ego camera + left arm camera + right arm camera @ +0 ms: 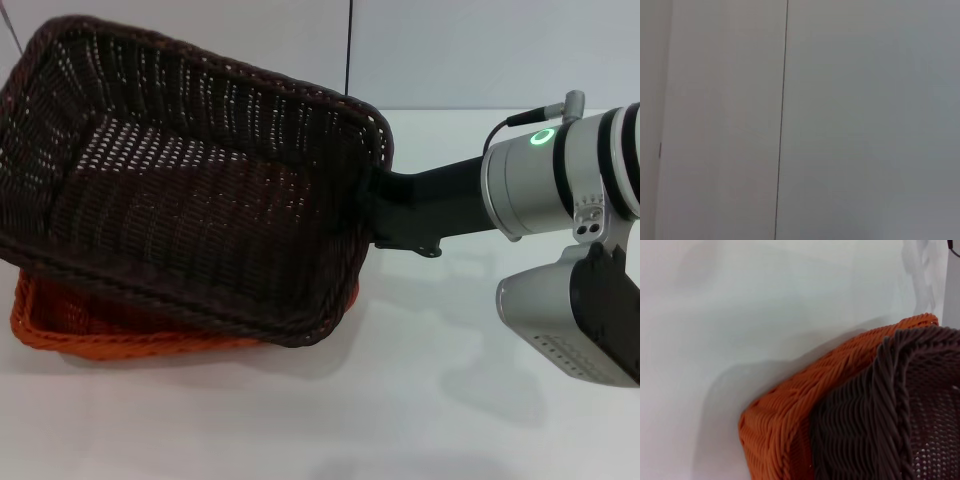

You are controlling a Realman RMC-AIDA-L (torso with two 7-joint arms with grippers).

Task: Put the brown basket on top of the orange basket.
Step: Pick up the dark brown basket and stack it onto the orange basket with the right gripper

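At the brown basket's [190,190] right rim, my right gripper [385,205] reaches in from the right; its fingers are clamped there. That basket sits tilted on top of the orange basket [120,335], which rests on the white table [420,400] and peeks out beneath its near-left side

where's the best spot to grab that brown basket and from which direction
Take the brown basket by the braided rim of its short right-hand wall, coming in from the robot's right, one jaw inside and one outside. That end has its rim above the orange basket beneath it, and it is where the right gripper now meets the rim.
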